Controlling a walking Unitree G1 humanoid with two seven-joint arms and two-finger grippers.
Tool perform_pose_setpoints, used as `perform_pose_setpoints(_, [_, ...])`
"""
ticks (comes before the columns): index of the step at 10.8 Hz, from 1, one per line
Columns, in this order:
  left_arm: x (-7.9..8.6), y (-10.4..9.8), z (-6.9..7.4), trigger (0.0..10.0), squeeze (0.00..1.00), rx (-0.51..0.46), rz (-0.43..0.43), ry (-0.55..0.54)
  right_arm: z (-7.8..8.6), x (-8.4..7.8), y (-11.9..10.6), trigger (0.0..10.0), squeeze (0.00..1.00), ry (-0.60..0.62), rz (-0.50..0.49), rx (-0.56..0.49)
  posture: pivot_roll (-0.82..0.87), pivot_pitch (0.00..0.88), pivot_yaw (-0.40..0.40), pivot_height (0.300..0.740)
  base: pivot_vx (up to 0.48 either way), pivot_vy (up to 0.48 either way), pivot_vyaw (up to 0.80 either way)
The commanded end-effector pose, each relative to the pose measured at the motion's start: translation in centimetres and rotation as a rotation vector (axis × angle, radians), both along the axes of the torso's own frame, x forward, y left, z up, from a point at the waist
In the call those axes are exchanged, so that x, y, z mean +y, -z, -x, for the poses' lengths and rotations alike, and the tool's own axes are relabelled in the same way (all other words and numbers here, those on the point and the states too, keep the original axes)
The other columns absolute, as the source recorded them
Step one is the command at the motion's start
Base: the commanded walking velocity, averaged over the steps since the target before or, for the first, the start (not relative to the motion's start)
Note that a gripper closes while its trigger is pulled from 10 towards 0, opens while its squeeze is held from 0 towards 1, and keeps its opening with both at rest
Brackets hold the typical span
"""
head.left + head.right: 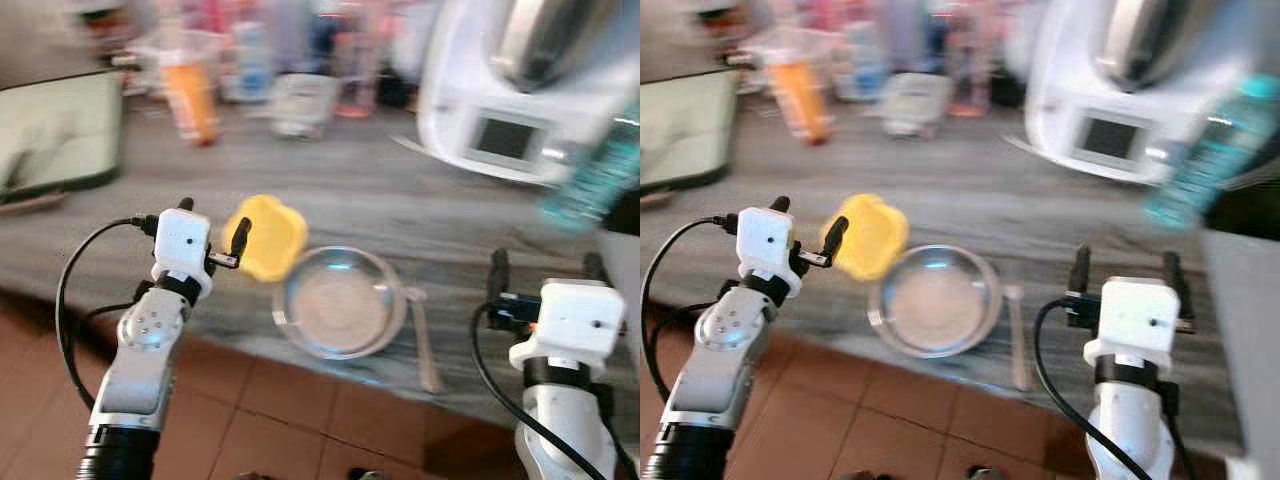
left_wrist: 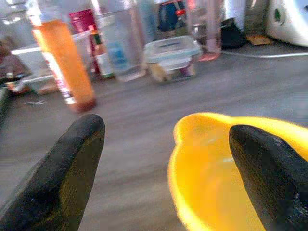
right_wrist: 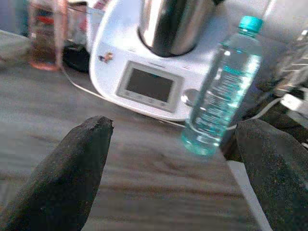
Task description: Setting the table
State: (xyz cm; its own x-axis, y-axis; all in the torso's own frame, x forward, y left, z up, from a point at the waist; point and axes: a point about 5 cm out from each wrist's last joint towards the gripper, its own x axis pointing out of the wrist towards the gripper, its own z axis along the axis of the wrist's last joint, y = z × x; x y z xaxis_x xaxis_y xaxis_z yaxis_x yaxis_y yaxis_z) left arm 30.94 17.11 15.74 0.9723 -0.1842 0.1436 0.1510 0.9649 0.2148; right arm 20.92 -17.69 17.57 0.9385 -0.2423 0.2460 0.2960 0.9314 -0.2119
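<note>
Grey wood-grain countertop (image 1: pixel 400 200) stretched across a cluttered kitchen above terracotta floor tiles (image 1: pixel 250 410), the head views blurred. At its near edge a small yellow plastic bowl (image 1: pixel 266 236) stood just left of a round stainless-steel plate (image 1: pixel 340 302), its rim overlapping the plate's edge in the head views; whether they touched was unclear. A metal spoon (image 1: pixel 425 340) lay just right of the plate. The left gripper (image 1: pixel 212 235) hovered by the bowl, holding nothing, its black fingers spread wide; the silver left arm rose from below, bent forward at the wrist. The right gripper (image 1: pixel 545 275) hovered over the counter's edge right of the spoon, fingers parted and holding nothing. Beyond stood a white kitchen machine (image 3: pixel 149 82) with a steel jug and dark screen, a clear water bottle (image 3: pixel 219 91) with turquoise cap, an orange bottle (image 2: pixel 62 62) and a clear lidded container (image 2: pixel 173 55). No label was legible.
</note>
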Motion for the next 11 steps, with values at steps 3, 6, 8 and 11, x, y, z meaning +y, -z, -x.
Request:
perform_pose_setpoints(3, [-0.1,-0.1,0.2,10.0,0.0,-0.007,-0.002,0.015,0.3,-0.5,3.0,10.0,0.0,0.001,-0.059,0.188,0.09,0.087,-0.006,0.74,0.0,0.0,-0.27])
perform_pose_setpoints(6, [-0.1,0.0,0.4,10.0,0.0,0.005,-0.001,0.039,4.0,0.8,6.7,10.0,0.0,-0.051,-0.105,0.366,0.09,0.105,-0.002,0.74,0.0,0.0,0.0])
perform_pose_setpoints(8, [-0.1,0.0,0.5,10.0,0.0,0.01,-0.002,0.052,4.0,0.7,6.6,10.0,0.0,-0.026,-0.11,0.356,0.08,0.112,0.005,0.74,0.0,0.0,0.0])
perform_pose_setpoints(11, [0.3,0.5,0.6,10.0,0.0,0.022,-0.019,0.046,3.8,0.6,5.5,10.0,0.0,-0.001,-0.081,0.274,0.08,0.111,0.008,0.74,0.0,0.0,-0.27])
